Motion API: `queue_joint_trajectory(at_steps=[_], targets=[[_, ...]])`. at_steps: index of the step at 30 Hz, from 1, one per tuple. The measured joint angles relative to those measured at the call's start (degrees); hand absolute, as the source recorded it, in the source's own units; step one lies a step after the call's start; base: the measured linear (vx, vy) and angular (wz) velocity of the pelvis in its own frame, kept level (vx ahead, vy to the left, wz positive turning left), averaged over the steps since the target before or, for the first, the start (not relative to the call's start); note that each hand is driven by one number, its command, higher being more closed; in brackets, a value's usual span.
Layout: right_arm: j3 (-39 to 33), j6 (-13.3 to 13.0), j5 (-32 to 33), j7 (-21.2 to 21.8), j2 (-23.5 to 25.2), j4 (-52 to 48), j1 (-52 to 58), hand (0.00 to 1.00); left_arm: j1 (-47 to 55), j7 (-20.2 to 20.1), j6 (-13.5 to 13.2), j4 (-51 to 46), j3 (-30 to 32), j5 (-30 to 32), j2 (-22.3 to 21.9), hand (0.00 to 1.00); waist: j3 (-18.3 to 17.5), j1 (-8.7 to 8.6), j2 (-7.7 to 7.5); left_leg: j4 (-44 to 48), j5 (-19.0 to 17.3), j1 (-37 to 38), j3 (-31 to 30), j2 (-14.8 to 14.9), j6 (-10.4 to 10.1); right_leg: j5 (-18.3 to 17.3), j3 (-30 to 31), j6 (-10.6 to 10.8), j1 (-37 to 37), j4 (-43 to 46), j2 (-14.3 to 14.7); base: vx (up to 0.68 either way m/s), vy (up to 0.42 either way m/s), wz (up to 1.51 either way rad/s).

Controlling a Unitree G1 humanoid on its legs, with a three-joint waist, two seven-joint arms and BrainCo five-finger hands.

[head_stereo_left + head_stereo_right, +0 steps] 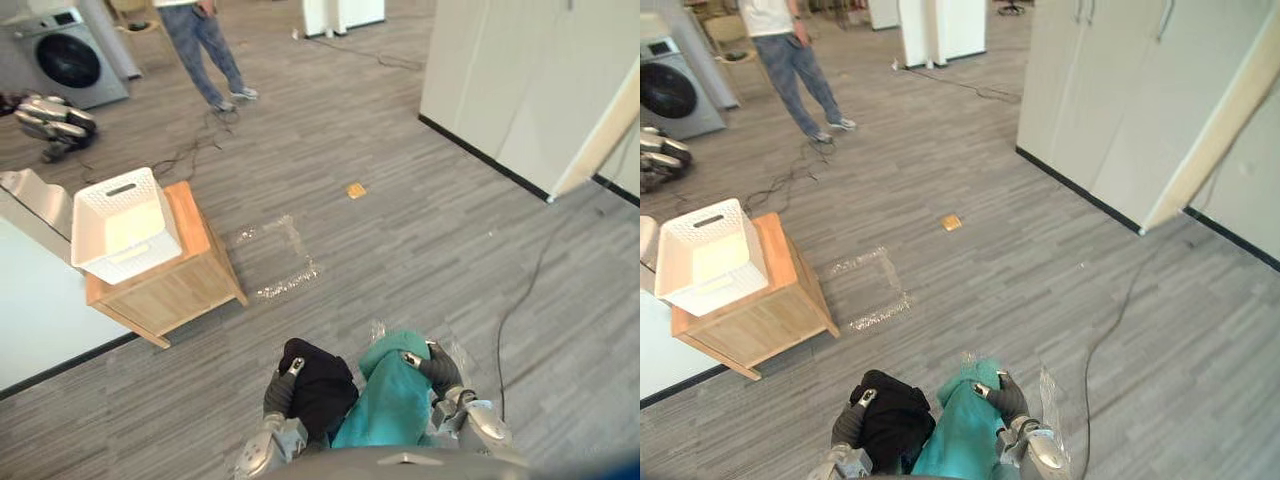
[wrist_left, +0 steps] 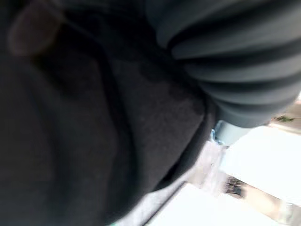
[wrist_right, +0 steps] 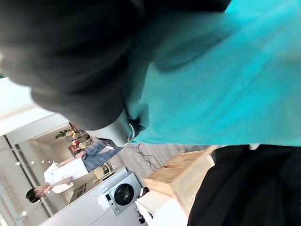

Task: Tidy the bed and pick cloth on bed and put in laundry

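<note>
teal cloth (image 1: 392,405), clutched in right hand (image 1: 440,368); black cloth (image 1: 322,385), clutched in left hand (image 1: 278,393). both look soft, light, floppy: grip bunched middle. white basket (image 1: 135,262) well apart.

No words, numbers or signs that I can read anywhere right now. The washer (image 1: 65,55) has a panel on its front, but whatever is on it is too small for me to make out.
</note>
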Motion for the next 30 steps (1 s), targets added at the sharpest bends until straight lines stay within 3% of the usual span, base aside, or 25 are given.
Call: queue_joint_trajectory(at_steps=[1,2,3,4,5,7,10,13,14,16,17,19,21,22,24,25,27,28,29,30], targets=[[-0.09,0.01,0.02,0.0,-0.06,-0.02,0.1,1.0,-0.14,0.05,0.03,-0.67,-0.14,0.0,-0.02,1.0,0.1,-0.16,-0.36,-11.28,1.03,0.8,2.25,-2.09,0.04,0.05,-0.57,0.11,1.34,-1.43,-0.38,0.4,-0.032,0.01],[-0.56,0.07,-0.01,0.04,-0.07,-0.05,0.57,1.0,-0.78,0.24,0.24,-0.71,-0.84,-0.02,-0.17,1.0,0.1,-0.32,-0.33,-25.69,6.09,2.27,4.1,-4.25,0.14,0.11,-1.26,0.45,3.15,-2.51,-0.43,0.44,0.001,0.07],[-0.99,0.1,-0.02,0.0,0.06,-0.04,0.99,1.0,-1.22,0.47,0.58,-0.71,-1.5,-0.02,-0.18,1.0,0.13,-0.32,-0.19,-32.57,11.77,2.9,4.91,-5.25,1.54,-0.08,-1.78,0.97,4.04,-3.01,-0.29,0.55,0.028,0.06],[-1.08,0.3,-0.04,-0.06,0.38,0.06,1.62,1.0,-1.44,0.57,1.14,-0.56,-2.11,-0.02,-0.09,1.0,0.22,-0.08,-0.73,-36.59,17.73,4.56,6.39,-6.02,5.72,-0.64,-1.88,1.91,5.2,-3.44,-0.56,0.56,0.063,0.35],[-1.1,0.52,-0.06,-0.11,1.14,-0.56,2.03,1.0,-2.47,0.74,1.9,-0.48,-2.02,-0.11,-0.01,1.0,0.0,-0.76,-1.98,-37.36,17.88,4.67,7.22,-7.86,6.18,-0.79,-3.28,3.1,5.87,-3.5,-2.04,0.44,0.062,0.51],[-0.99,0.57,-0.15,-0.09,1.13,-2.36,2.13,1.0,-4.8,0.99,2.33,-0.52,-2.03,-0.86,-0.32,1.0,0.83,-1.87,-3.68,-33.2,17.06,1.75,11.58,-8.13,7.16,0.7,-6.0,5.73,5.91,-3.68,-2.91,0.33,0.065,0.72],[-1.44,0.75,-0.64,-0.08,1.04,-4.63,2.4,1.0,-4.63,1.38,2.46,-0.53,-1.92,-1.84,-0.36,1.0,0.81,-0.74,-4.12,-31.17,12.11,3.81,15.45,-7.71,10.3,3.21,-6.59,9.49,7.79,-1.24,-2.95,0.35,0.116,0.35],[-2.54,1.3,-0.69,-0.09,1.02,-4.71,1.21,1.0,-4.51,2.23,2.46,-0.6,-1.8,-1.7,-0.16,1.0,0.49,0.23,-4.55,-33.05,9.38,7.76,15.13,-8.48,10.65,3.22,-6.6,9.5,4.7,11.74,-5.29,0.37,0.11,0.29],[-2.53,1.32,-0.67,-0.08,1.03,-5.32,1.21,1.0,-4.15,2.8,2.46,-0.9,-1.83,-1.55,0.33,1.0,0.21,0.22,-5.13,-34.81,8.44,9.98,13.34,-9.98,10.54,4.32,-6.59,9.17,0.09,24.78,-8.41,0.33,0.084,0.5],[-2.54,1.3,-0.6,-0.08,1.09,-6.1,1.61,1.0,-3.64,2.97,2.45,-1.15,-2.01,-0.94,0.53,1.0,0.14,-0.29,-5.47,-36.99,6.09,13.15,10.1,-11.56,10.63,8.89,-6.29,7.8,-5.74,40.1,-12.2,0.36,0.068,0.75],[-2.17,1.36,-0.6,-0.11,1.09,-5.99,2.04,1.0,-3.54,3.58,2.49,-0.96,-2.1,0.66,1.39,1.0,0.38,-0.92,-6.38,-36.86,4.67,15.73,7.23,-13.11,10.97,6.16,-4.65,5.49,-11.15,53.0,-15.61,0.37,0.035,0.89],[-2.06,1.34,-0.45,-0.18,1.11,-6.38,3.39,1.0,-3.21,4.61,2.43,-0.93,-2.16,0.66,1.32,1.0,0.66,-1.83,-5.14,-36.91,3.33,18.85,3.46,-12.63,10.73,2.35,-2.63,4.46,-16.32,58.08,-14.46,0.36,-0.001,0.95],[-1.2,1.18,-0.12,-0.68,1.11,-6.57,4.53,1.0,-3.13,5.59,2.22,-0.52,-2.21,0.65,1.58,1.0,0.73,-2.69,-4.25,-37.24,2.55,21.53,-0.43,-11.67,10.18,-1.35,0.1,5.19,-21.53,56.06,-11.9,0.34,-0.09,1.34],[0.04,0.9,0.1,-1.51,1.14,-6.57,5.97,1.0,-3.48,5.58,2.2,0.24,-2.39,0.64,2.46,1.0,0.94,-4.04,-3.86,-37.64,2.17,23.32,-4.98,-11.01,9.66,-2.97,1.92,6.03,-25.13,48.58,-10.39,0.34,-0.156,1.7],[0.74,0.57,0.65,-2.4,1.26,-6.6,7.13,1.0,-4.17,5.57,2.22,1.27,-2.73,0.64,3.26,1.0,0.97,-4.91,-3.82,-37.57,1.25,24.7,-9.32,-9.79,8.71,-2.73,3.71,6.56,-27.06,37.43,-9.17,0.39,-0.287,1.58],[1.04,-0.12,1.88,-2.98,1.39,-6.86,8.22,1.0,-4.1,5.39,2.22,1.5,-3.17,0.7,3.8,1.0,0.85,-4.95,-3.68,-36.84,-0.68,25.75,-12.55,-8.18,7.32,1.0,5.36,7.46,-26.63,23.31,-8.4,0.36,-0.306,1.27],[1.53,-1.14,2.81,-3.44,1.97,-7.96,9.09,1.0,-3.75,5.01,2.21,1.42,-3.58,0.79,4.56,1.0,0.56,-4.44,-4.26,-35.26,-3.34,26.53,-14.59,-7.29,5.25,6.04,8.05,8.36,-26.02,10.59,-8.22,0.36,-0.34,0.92],[1.9,-1.22,2.81,-3.47,2.61,-9.09,9.33,1.0,-3.16,5.04,2.21,1.33,-3.32,0.79,4.85,1.0,0.42,-4.31,-4.69,-34.31,-5.54,27.53,-15.52,-6.7,4.01,9.03,9.63,8.3,-25.82,7.66,-8.44,0.53,-0.499,0.56],[2.26,-1.29,2.86,-3.5,2.69,-9.4,9.22,1.0,-2.46,5.09,2.23,1.4,-3.33,0.78,4.74,1.0,-0.07,-4.21,-3.4,-33.47,-8.06,28.79,-15.9,-4.23,3.06,13.32,9.5,6.85,-25.72,10.36,-6.53,0.46,-0.419,0.33],[2.42,-1.29,2.89,-3.53,2.63,-9.74,8.26,1.0,-2.39,5.06,2.21,1.38,-3.4,0.78,4.44,1.0,-0.32,-4.18,-1.75,-33.44,-8.63,29.27,-15.63,-2.75,2.89,12.85,9.01,6.05,-26.57,13.19,-5.26,0.47,-0.374,0.2]])
